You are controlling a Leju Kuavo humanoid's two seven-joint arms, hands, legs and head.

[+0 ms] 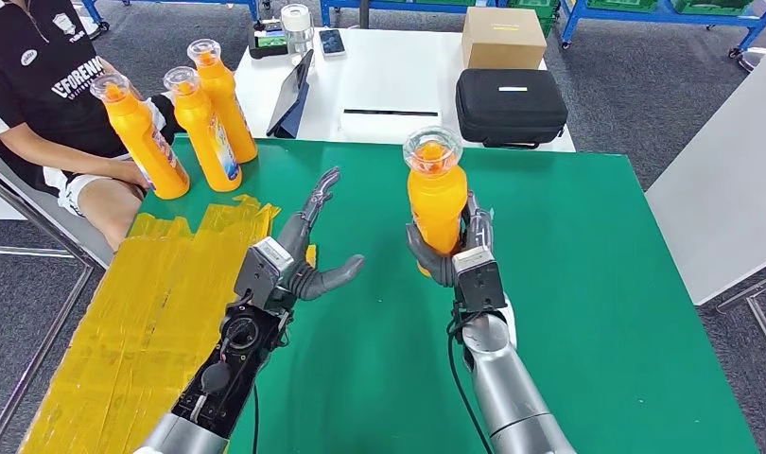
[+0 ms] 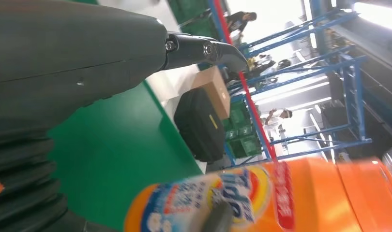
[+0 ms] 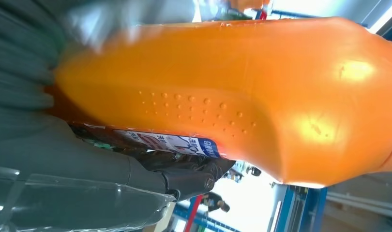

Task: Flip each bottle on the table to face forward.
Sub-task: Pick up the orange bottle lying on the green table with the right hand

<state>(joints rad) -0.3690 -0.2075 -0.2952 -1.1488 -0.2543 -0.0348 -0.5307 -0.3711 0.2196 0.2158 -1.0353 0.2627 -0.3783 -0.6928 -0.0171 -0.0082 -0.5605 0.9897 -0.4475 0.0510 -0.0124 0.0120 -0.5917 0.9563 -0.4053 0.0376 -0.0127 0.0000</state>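
Bottles (image 1: 185,118) are waiting at ten o'clock on the green table (image 1: 597,284). Our left hand (image 1: 308,260) is hovering with fingers spread, holding nothing, likely ready to help turn. At centre, our right hand (image 1: 455,248) is grasping the orange bottle (image 1: 436,194) upright, plain back facing us.

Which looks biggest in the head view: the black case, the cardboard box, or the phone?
1. Black case
2. Cardboard box
3. Phone

The box sits farther from the camera, so its true size against the case is unsure.
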